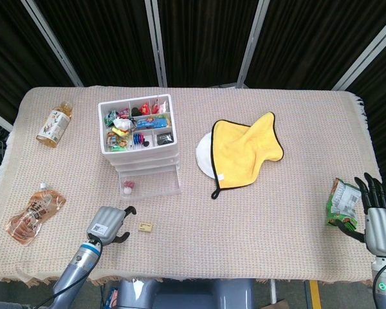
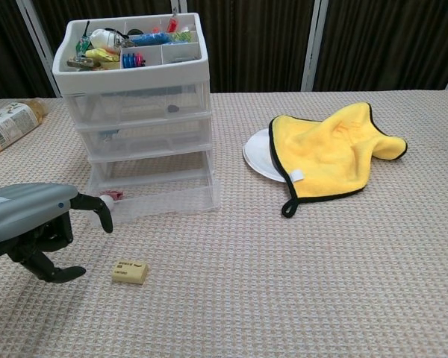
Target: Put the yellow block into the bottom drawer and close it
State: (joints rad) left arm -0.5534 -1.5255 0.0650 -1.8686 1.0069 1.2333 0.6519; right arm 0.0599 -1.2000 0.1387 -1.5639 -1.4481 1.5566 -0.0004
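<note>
Black curtains [image 1: 199, 38] with pale slanted poles across the far side of the room. In front, a wide table [image 1: 276, 219] under a beige woven cloth, fringed along its left and right edges.

Left of centre, toward the far side: a white drawer unit [image 2: 138, 112] with clear drawer fronts and a top tray packed with small colourful bits. Bottom drawer [image 2: 153, 200] pulled out toward the near side, a small pink and white item lying in its left end.

Right of the unit: a yellow towel [image 1: 244, 149] with black trim, rumpled, draped over most of a white plate [image 1: 202, 154].

Near left: the left hand [image 2: 33, 227], grey-backed with black fingers, empty, fingers apart and loosely curled, low over the cloth. Just right of it, not touching: the yellow block [image 2: 130, 271], flat on the cloth, near side of the open drawer and outside it.

Near right edge, head view only: the right hand [image 1: 376, 215], fingers straight and spread, holding nothing, over the right side of a green snack bag [image 1: 342, 204]; touching or not, cannot tell.

Far left: a bottle [image 1: 55, 123] of amber drink lying on its side. Near left edge: a flat orange spouted pouch [image 1: 33, 214].
</note>
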